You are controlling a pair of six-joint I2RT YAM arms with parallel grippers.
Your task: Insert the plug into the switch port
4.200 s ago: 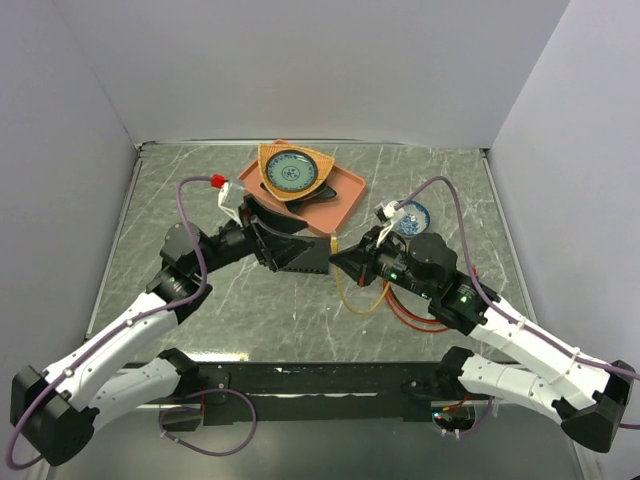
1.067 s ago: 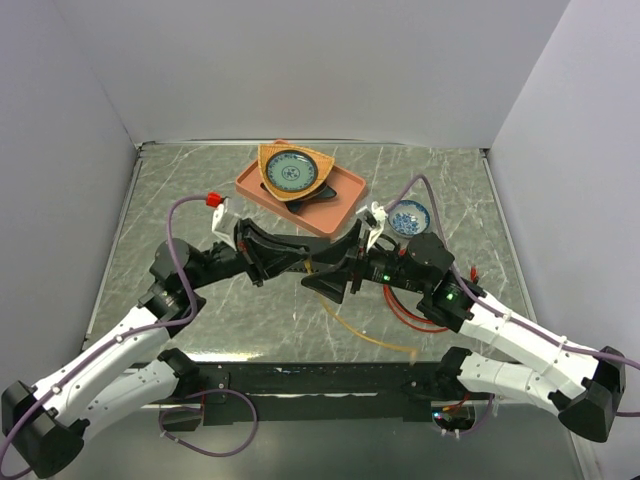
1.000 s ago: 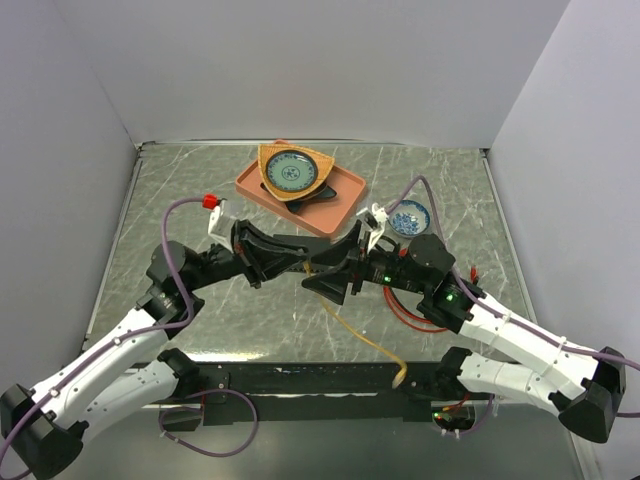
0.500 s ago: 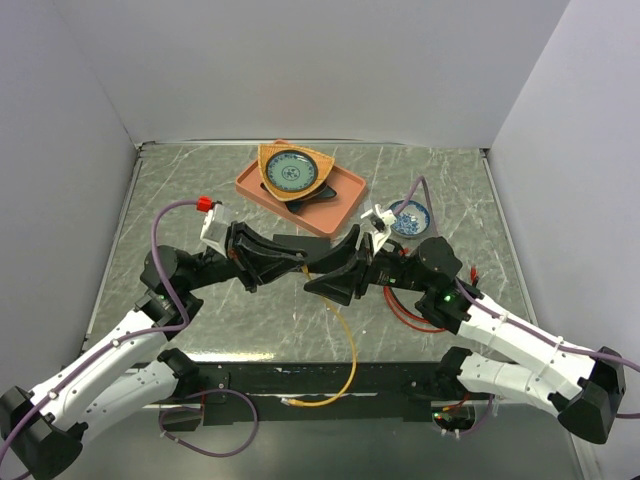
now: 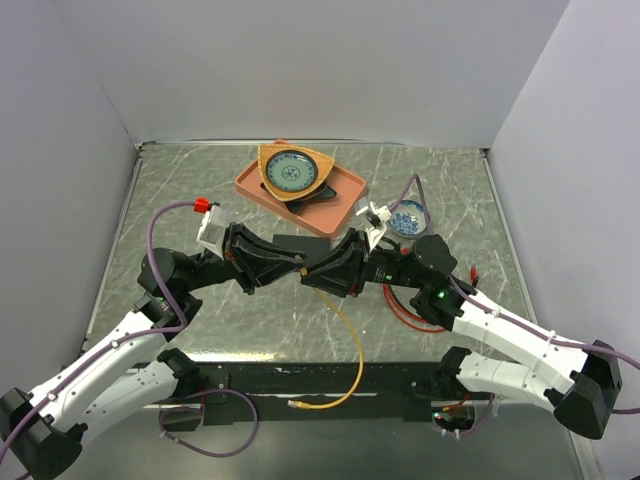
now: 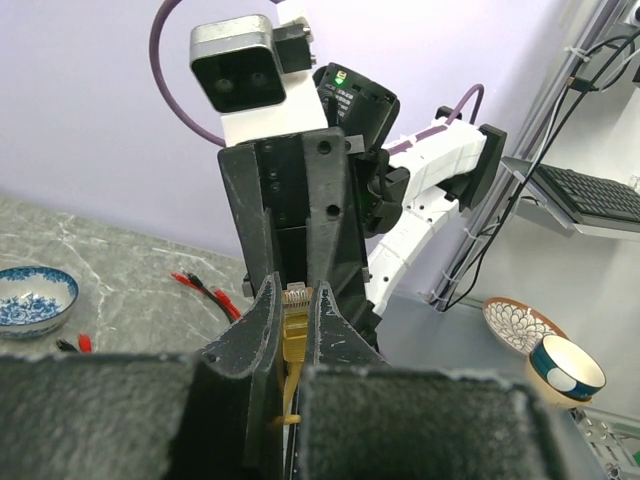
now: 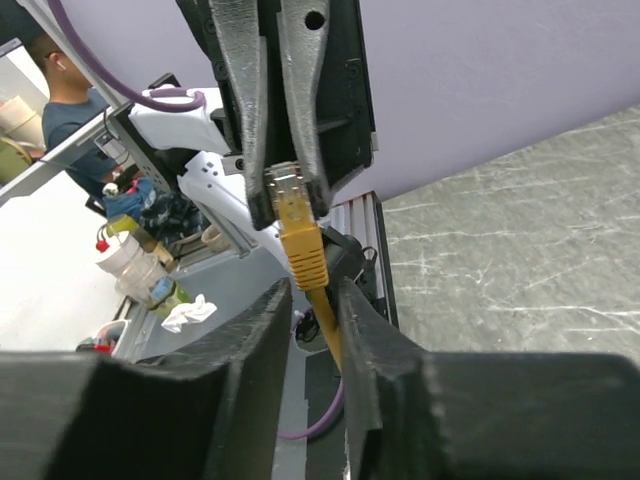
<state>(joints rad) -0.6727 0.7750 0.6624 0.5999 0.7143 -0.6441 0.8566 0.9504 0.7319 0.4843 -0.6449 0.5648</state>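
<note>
My left gripper (image 5: 302, 267) is shut on the yellow plug (image 6: 296, 303), which is pinched between its pads with the clear tip pointing outward. In the right wrist view the plug (image 7: 290, 189) sits in the left fingers (image 7: 297, 120), and its yellow boot and cable (image 7: 325, 322) hang down between the jaws of my right gripper (image 7: 312, 292). Those jaws are narrow and a gap still shows beside the cable. Both grippers meet tip to tip above the table; the right gripper (image 5: 318, 272) faces the left. The black switch box (image 5: 292, 243) lies just behind them, and its switch port cannot be made out.
The yellow cable (image 5: 357, 350) loops down over the front rail, where its loose end (image 5: 296, 405) lies. An orange tray (image 5: 345, 192) holding a dish (image 5: 289, 172) stands at the back. A blue bowl (image 5: 409, 217) and red leads (image 5: 408, 313) lie to the right.
My right jaws have narrowed around the cable below the plug. Both grippers have drifted slightly left and toward the front. The cable's loose end has swung down to the front rail.
</note>
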